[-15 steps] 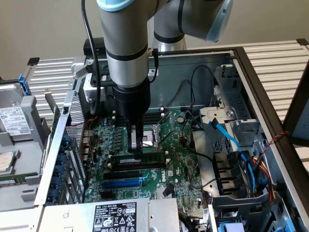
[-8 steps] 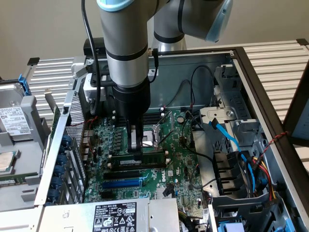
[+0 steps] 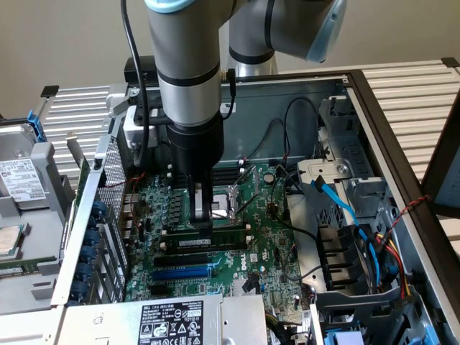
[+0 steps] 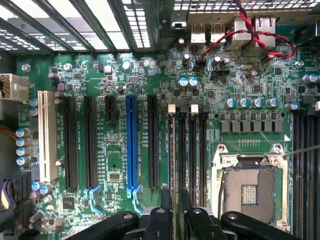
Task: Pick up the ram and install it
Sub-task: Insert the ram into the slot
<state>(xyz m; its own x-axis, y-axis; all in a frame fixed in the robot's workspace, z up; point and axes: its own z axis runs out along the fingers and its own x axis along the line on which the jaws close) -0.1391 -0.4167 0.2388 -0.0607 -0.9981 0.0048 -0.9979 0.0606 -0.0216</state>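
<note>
Black gripper (image 3: 203, 227) fingers (image 4: 166, 210) stand slightly parted, straddling the ram (image 3: 228, 241) without pinching it. The green stick sits on edge in a memory slot on the motherboard (image 3: 277, 241), between the CPU socket (image 3: 228, 198) and the blue slot (image 3: 183, 272).

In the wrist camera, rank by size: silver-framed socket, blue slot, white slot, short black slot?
1. silver-framed socket
2. blue slot and white slot, too alike to rank
3. short black slot, smallest
</note>
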